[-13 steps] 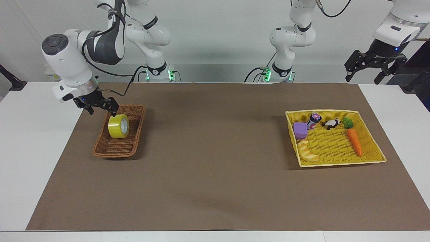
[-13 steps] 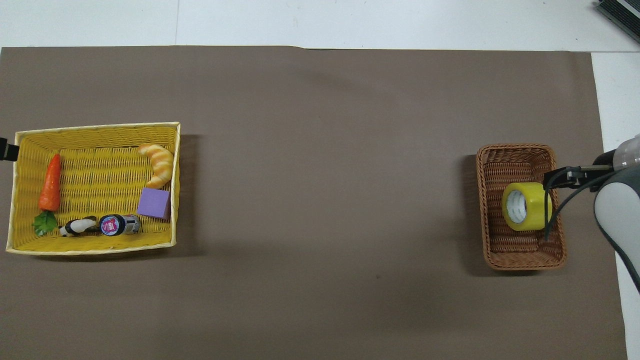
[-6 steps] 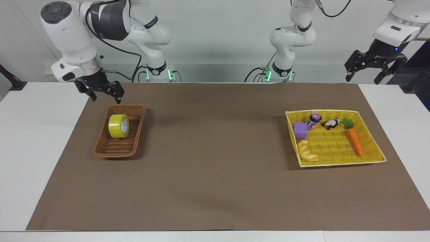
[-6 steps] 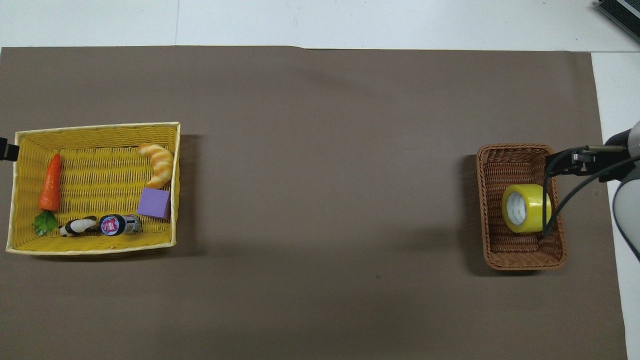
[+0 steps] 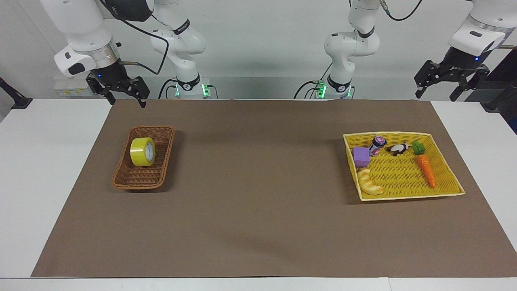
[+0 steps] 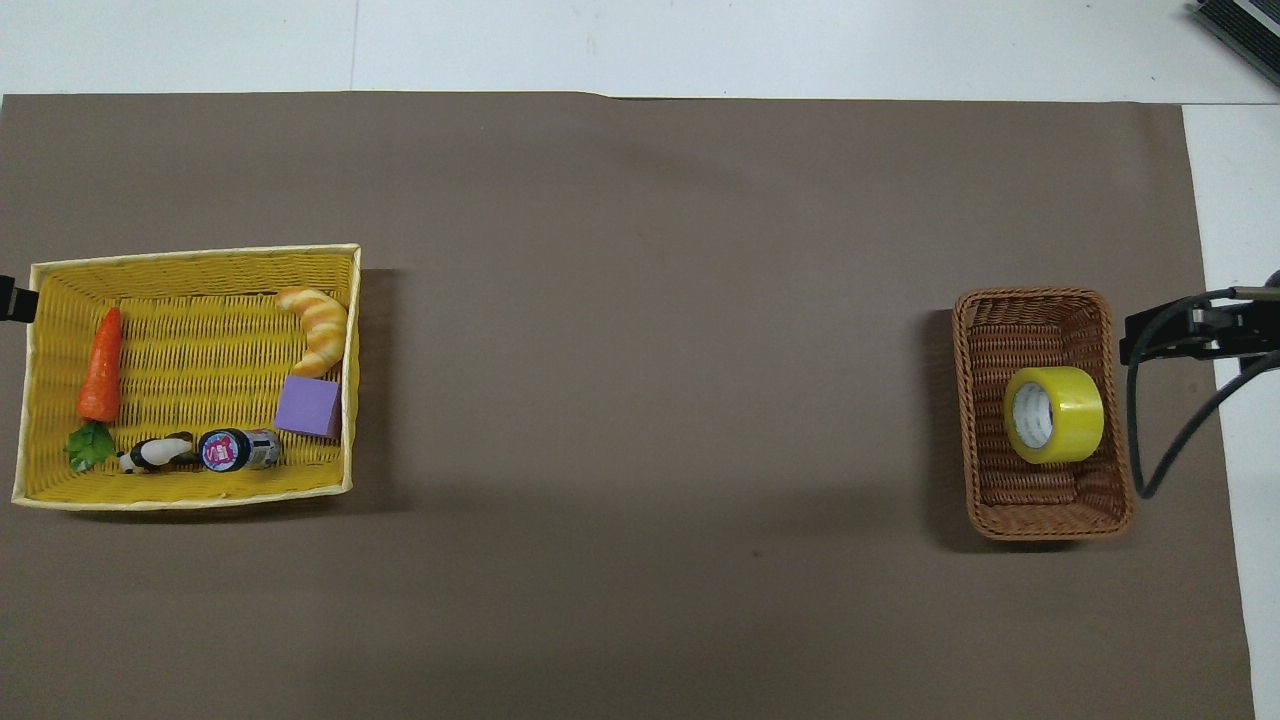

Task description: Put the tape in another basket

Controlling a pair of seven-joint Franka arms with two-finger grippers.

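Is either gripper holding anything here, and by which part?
Nothing is held. The right gripper and left gripper hang open and empty; the yellow packing tape roll sits in the brown wicker basket.

Right gripper (image 5: 125, 97) hangs raised in the air, fingers spread apart and pointing down, nothing between them; white wrist above it, cable looping off the wrist. Left gripper (image 5: 438, 91) hangs raised over the table's edge, fingers likewise splayed and empty, arm waiting.
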